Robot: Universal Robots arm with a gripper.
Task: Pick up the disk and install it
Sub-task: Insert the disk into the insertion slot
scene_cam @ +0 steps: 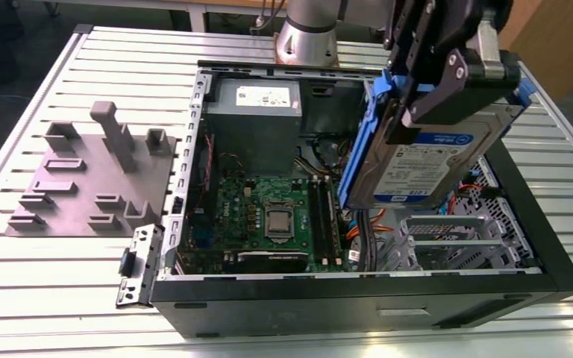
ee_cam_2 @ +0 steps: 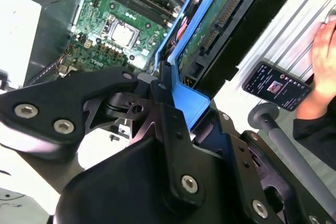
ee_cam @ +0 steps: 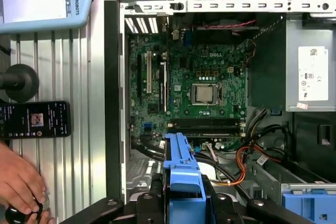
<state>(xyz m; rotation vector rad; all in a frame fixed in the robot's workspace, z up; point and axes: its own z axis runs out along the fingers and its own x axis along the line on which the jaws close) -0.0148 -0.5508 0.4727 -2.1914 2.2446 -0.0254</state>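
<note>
Disk point(scene_cam: 416, 160) hangs on edge over the open case point(scene_cam: 366, 298), above the cables beside the motherboard. Gripper point(scene_cam: 436, 112) clamped across its blue rails point(scene_cam: 358, 142). Likely rigid, fairly heavy, shock-sensitive; rails seem the safest hold, not the label.
</note>
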